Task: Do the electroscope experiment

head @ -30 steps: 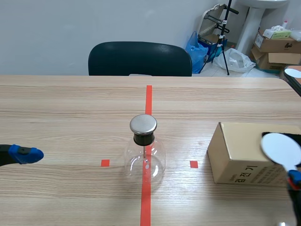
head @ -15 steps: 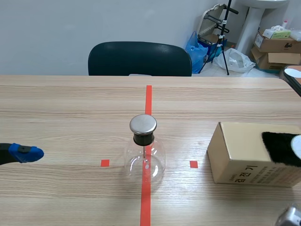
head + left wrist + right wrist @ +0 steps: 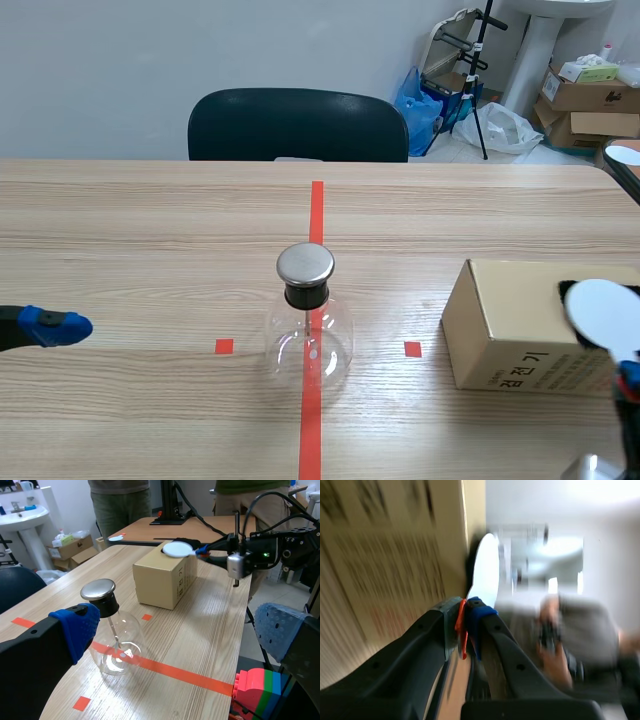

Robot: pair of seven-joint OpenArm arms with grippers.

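Note:
The electroscope, a clear glass flask (image 3: 308,338) with a round metal cap (image 3: 305,263), stands on the red tape line at the table's middle. At the right a cardboard box (image 3: 505,325) carries a black fur patch (image 3: 572,291) on top. A white disc paddle (image 3: 606,315) lies over that patch, and my right gripper (image 3: 628,378) is shut on its orange handle (image 3: 462,625), with the disc (image 3: 486,570) just ahead of the fingers. My left gripper (image 3: 52,327) hangs open far left of the flask (image 3: 118,647), holding nothing.
A dark chair (image 3: 297,124) stands behind the far table edge. Boxes and bags sit on the floor at the back right. In the left wrist view a coloured block (image 3: 254,689) lies under the right finger, and people stand beyond a second table.
The right gripper slid the white disc right across the fur patch, nearly out of sight, then brought it back left over the patch. Flask, box and left arm stayed put.

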